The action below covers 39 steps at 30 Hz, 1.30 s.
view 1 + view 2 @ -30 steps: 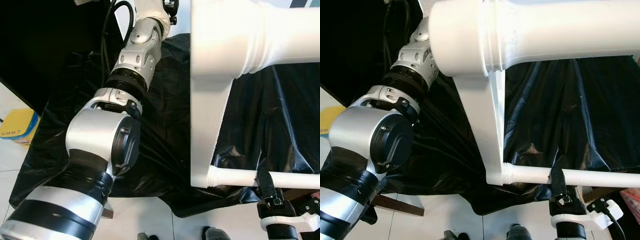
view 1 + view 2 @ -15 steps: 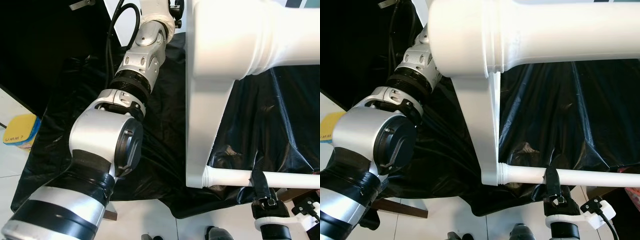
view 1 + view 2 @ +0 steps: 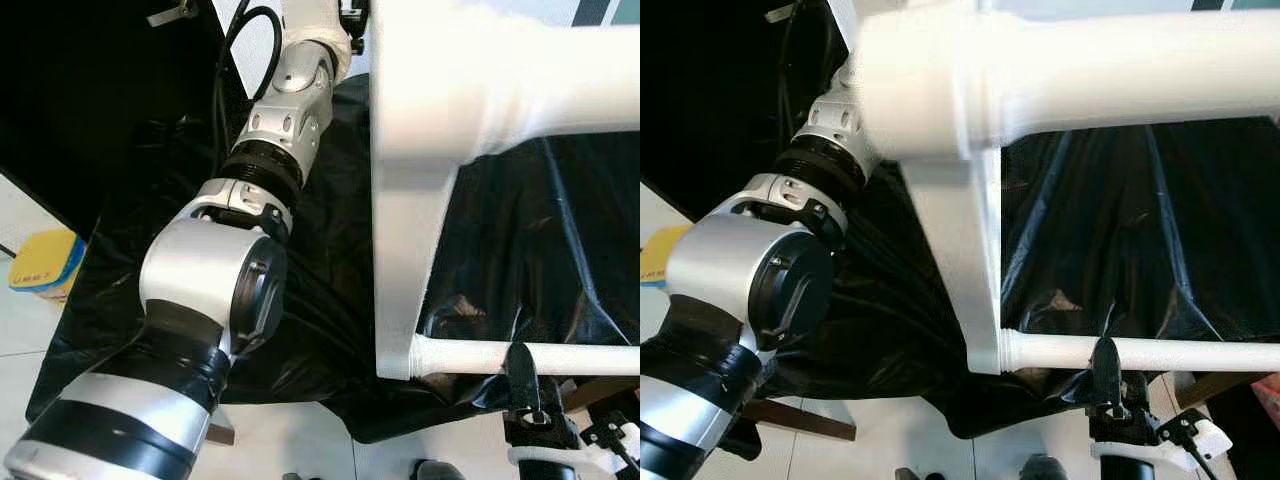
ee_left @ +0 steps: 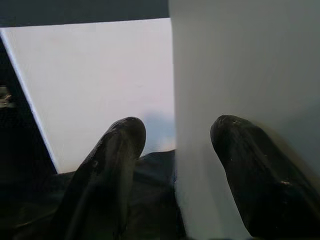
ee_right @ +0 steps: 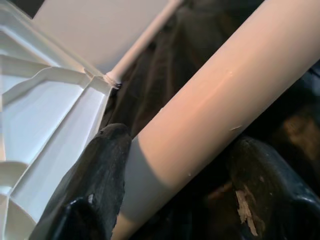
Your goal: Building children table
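At lower right, the right claw [image 3: 1106, 372] straddles the white table's thin leg [image 3: 1200, 354]; the left claw [image 4: 172, 145] straddles a white panel [image 4: 240, 75], fingers spread.

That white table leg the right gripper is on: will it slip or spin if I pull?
Likely slippery: the white table leg looks smooth, glossy and round, so it may turn within the right gripper, whose fingers flank it. It looks stiff, probably hollow plastic and light. It joins the white table frame, so pulling would likely drag the whole frame.

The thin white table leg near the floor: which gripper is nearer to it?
Right. The right gripper straddles the thin white leg; the left gripper is up at the white tabletop panel.
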Available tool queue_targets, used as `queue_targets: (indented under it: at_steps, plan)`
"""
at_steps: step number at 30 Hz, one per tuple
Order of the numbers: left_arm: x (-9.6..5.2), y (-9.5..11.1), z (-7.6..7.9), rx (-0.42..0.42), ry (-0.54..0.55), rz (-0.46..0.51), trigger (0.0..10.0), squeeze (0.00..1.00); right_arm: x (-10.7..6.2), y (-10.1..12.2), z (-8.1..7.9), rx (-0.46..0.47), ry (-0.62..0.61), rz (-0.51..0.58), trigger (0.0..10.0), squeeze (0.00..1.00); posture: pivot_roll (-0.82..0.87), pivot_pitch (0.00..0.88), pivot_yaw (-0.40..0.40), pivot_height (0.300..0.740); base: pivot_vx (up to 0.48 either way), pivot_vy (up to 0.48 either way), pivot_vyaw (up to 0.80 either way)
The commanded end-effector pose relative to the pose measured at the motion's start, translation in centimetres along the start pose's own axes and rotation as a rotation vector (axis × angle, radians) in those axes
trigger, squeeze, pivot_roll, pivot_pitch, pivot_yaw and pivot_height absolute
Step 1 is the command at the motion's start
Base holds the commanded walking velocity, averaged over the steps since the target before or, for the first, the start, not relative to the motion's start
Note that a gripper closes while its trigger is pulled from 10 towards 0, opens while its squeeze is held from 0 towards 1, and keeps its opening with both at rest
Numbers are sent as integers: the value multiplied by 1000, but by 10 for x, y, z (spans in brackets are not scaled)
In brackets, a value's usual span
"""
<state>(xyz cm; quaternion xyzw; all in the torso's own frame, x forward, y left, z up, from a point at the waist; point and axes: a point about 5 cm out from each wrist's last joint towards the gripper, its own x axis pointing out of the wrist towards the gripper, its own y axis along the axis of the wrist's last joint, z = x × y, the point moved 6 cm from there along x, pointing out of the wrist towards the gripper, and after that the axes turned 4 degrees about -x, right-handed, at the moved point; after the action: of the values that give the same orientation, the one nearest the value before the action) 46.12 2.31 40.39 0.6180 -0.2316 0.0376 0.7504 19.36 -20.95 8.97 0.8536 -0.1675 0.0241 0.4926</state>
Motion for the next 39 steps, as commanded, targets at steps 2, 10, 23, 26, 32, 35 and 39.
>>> queue_targets:
  at_steps: [2, 10, 23, 26, 32, 35, 39]
  plan:
    - [-1, -6, 13, 2, -104, -18, 10000, 0, -101, -76, 80, -242, -324, -489, 10000, 0, -347, 217, 212, 740, 0, 0, 0]
    - [-2, -8, 19, 1, -126, -26, 10000, 0, -140, -101, 84, -136, -420, -556, 10000, 0, -372, 229, 229, 740, 0, 0, 0]
    - [-2, -10, 32, 1, -174, -33, 10000, 0, -98, -17, 98, -222, -470, -171, 10000, 0, -412, 227, 279, 740, 0, 0, 0]
    - [-3, -13, 34, 2, -183, -39, 10000, 0, -63, 16, 79, -260, -440, -32, 10000, 0, -411, 224, 277, 740, 0, 0, 0]
    - [-5, -20, 34, 9, -192, -49, 10000, 0, -19, 50, 43, -299, -370, 92, 10000, 0, -393, 217, 258, 740, 0, 0, 0]
    - [-7, -27, 31, 8, -189, -60, 10000, 0, 4, 74, 14, -340, -305, 172, 10000, 0, -379, 215, 242, 740, 0, 0, 0]
    - [-14, -44, 25, 8, -192, -81, 10000, 0, 21, 98, -13, -421, -252, 272, 10000, 0, -367, 217, 225, 740, 0, 0, 0]
